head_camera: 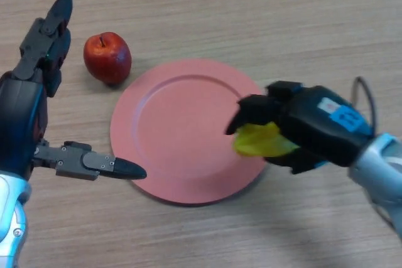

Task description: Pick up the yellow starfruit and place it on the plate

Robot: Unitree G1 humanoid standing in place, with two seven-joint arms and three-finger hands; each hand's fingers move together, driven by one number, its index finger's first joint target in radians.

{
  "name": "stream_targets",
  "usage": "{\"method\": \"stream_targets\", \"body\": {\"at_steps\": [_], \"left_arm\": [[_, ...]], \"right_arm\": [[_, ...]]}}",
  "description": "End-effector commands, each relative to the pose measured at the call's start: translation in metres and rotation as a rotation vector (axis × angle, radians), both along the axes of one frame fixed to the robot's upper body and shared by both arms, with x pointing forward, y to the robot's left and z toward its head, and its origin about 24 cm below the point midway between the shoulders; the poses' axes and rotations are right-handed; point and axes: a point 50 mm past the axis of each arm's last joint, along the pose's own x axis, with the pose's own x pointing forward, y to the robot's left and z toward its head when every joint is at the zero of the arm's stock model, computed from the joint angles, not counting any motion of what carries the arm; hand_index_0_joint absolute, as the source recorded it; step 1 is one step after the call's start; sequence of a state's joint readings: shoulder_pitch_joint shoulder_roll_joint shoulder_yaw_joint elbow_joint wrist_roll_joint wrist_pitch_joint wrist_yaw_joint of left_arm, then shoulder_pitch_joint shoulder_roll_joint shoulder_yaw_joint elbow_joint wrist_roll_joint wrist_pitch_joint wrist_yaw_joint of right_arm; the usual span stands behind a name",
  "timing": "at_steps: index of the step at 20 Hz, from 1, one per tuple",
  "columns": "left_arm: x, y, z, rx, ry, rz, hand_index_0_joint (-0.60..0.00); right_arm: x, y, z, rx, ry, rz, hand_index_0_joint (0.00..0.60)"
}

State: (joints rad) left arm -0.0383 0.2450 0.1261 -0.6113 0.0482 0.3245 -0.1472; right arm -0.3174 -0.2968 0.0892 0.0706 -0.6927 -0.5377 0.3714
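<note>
The yellow starfruit (259, 140) is held in my right hand (301, 123), whose fingers and thumb curl round it. The hand holds it over the right edge of the pink plate (176, 136), which lies on the wooden table in the middle of the view. Much of the fruit is hidden by the hand. My left hand (38, 86) is at the far left, open, with straight fingers pointing up and its thumb (107, 166) reaching toward the plate's left rim.
A red apple (107, 56) stands on the table just beyond the plate's upper left rim, close to my left hand's fingers.
</note>
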Motion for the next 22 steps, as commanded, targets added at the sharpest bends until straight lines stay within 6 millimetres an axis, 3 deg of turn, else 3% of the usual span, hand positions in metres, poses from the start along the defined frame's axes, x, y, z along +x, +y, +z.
{"method": "stream_targets", "body": {"at_steps": [1,2,4,5,6,7,10,13,14,15,18,19,22], "left_arm": [[-0.01,0.006,0.032,-0.026,-0.231,0.019,0.0],[-0.01,0.008,0.033,-0.047,-0.237,0.026,0.0],[-0.008,0.014,0.032,-0.031,-0.234,0.07,0.0],[-0.008,0.016,0.031,-0.032,-0.232,0.083,0.0],[-0.006,0.017,0.03,-0.038,-0.222,0.093,0.0],[-0.006,0.017,0.03,-0.048,-0.216,0.091,0.0],[-0.007,0.018,0.031,-0.064,-0.206,0.073,0.0],[-0.01,0.02,0.031,-0.054,-0.208,0.077,0.0],[-0.01,0.02,0.031,-0.056,-0.209,0.078,0.0],[-0.01,0.021,0.031,-0.057,-0.209,0.079,0.0],[-0.01,0.02,0.031,-0.06,-0.203,0.078,0.0],[-0.009,0.019,0.03,-0.061,-0.202,0.076,0.0],[-0.009,0.017,0.028,-0.063,-0.188,0.079,0.0]], "right_arm": [[0.008,0.012,0.033,0.251,-0.021,0.051,0.6],[0.014,0.02,0.038,0.207,-0.146,0.067,0.6],[0.022,0.029,0.018,0.03,-0.232,0.065,0.6],[0.025,0.032,0.02,0.01,-0.277,0.073,0.6],[0.027,0.04,0.009,0.048,-0.14,0.095,0.6],[0.028,0.041,0.006,0.003,-0.171,0.099,0.6],[0.041,0.043,0.008,-0.222,-0.472,0.07,0.6],[0.041,0.048,0.008,-0.061,-0.266,0.041,0.6],[0.041,0.048,0.007,-0.038,-0.241,0.028,0.55],[0.04,0.048,0.008,-0.031,-0.239,0.024,0.449],[0.038,0.045,0.014,0.066,-0.2,-0.026,0.05],[0.039,0.045,0.016,0.091,-0.198,-0.043,0.0],[0.038,0.043,0.018,0.142,-0.198,-0.063,0.0]]}}
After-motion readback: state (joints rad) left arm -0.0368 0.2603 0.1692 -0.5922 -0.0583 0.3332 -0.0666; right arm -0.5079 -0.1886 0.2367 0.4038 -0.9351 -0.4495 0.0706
